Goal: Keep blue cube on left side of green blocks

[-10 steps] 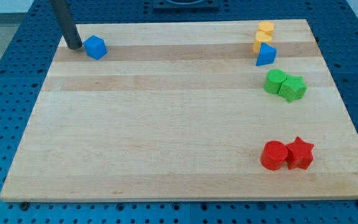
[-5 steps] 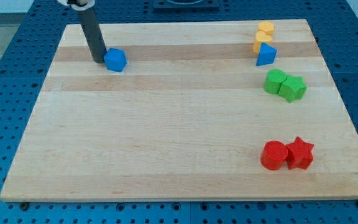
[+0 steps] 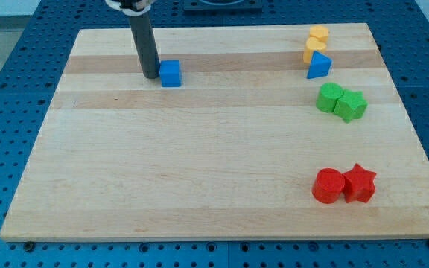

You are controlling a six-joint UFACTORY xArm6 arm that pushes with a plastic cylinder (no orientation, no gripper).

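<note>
The blue cube [image 3: 170, 74] sits on the wooden board [image 3: 199, 164] in the upper left-centre. My tip [image 3: 150, 76] touches the cube's left side, with the dark rod rising up out of the view's top. Two green blocks [image 3: 340, 102] lie touching each other at the view's right, far to the right of the cube.
Two yellow blocks [image 3: 316, 42] are stacked at the top right, with a blue triangular block [image 3: 318, 66] just below them. A red cylinder [image 3: 327, 185] and a red star [image 3: 360, 183] sit together at the lower right. Blue pegboard surrounds the board.
My tip has moved right and slightly down across the board's top, pushing the blue cube along with it toward the centre. The other blocks have not moved.
</note>
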